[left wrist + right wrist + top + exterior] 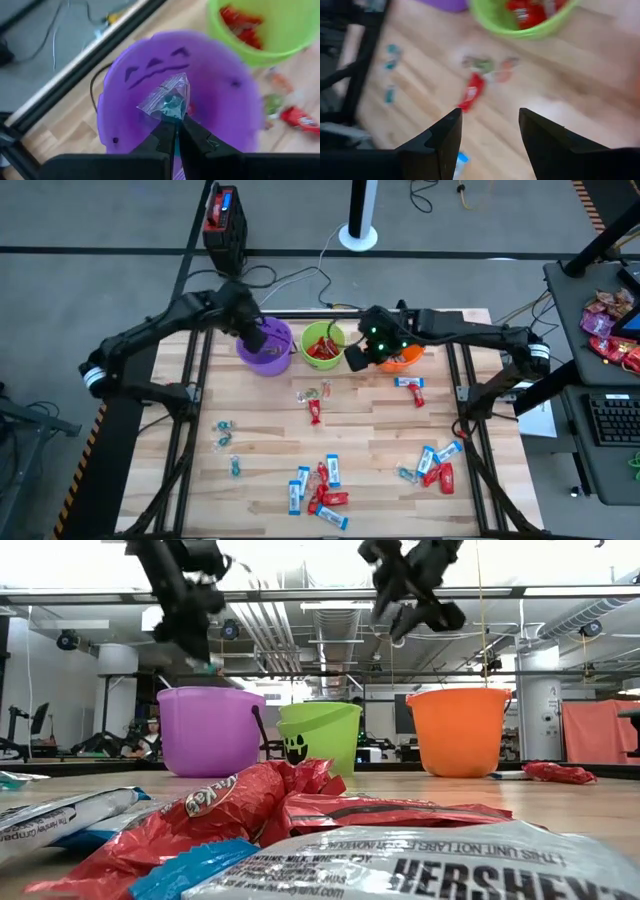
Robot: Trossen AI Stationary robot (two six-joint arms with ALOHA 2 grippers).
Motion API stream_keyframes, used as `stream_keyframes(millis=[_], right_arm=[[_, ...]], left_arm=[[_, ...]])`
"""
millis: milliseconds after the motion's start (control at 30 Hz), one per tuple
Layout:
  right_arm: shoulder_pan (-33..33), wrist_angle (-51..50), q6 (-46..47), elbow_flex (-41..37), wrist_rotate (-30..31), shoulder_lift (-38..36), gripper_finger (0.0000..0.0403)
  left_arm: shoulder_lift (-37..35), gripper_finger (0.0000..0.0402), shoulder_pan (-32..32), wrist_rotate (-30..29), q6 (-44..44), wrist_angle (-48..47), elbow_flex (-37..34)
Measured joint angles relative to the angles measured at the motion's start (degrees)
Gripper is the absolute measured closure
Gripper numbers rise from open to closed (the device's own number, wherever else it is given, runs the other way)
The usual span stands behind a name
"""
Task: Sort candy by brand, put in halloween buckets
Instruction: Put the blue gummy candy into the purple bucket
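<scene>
Three buckets stand near the table's far edge: purple [266,344], lime green [322,345] holding red candies, orange [402,358]. My left gripper [173,131] hangs over the purple bucket [200,95], shut on a clear/teal twisted candy [169,97]. My right gripper [489,125] is open and empty, raised between the green bucket [520,20] and the orange one [459,730]. Red, blue-and-white and teal candies [322,485] lie scattered over the table's near half. My left gripper pinches the twisted candy by one end of its clear wrapper [172,116] between its two fingertips, coming from above, pointing down. The candy is lifted clear over the purple bucket's mouth, its free wrapper end sticking out past the fingertips.
A red candy [315,412] and loose small pieces [312,393] lie in front of the green bucket. Blue-and-red clusters sit near the front [436,465]. Teal pieces [224,432] lie at the left. A side desk with red-pink bags [610,320] stands off to the right.
</scene>
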Motion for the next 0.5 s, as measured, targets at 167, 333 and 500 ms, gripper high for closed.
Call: stream_keyframes(millis=[167,333,500], right_arm=[[6.7,1.5,4.3,4.9,4.1,3.4,0.0227],[11.5,-1.4,5.9,11.8,8.4,10.4,0.0229],[13.6,-3.0,3.6,16.4,10.0,19.0,0.0206]], left_arm=[[5.4,0.0401,0.7,0.6,2.4,3.2,-1.6],[9.7,0.0395,0.8,0.2,2.5,5.5,-2.1],[12.1,0.0354,0.8,-0.8,2.2,5.2,-2.1]])
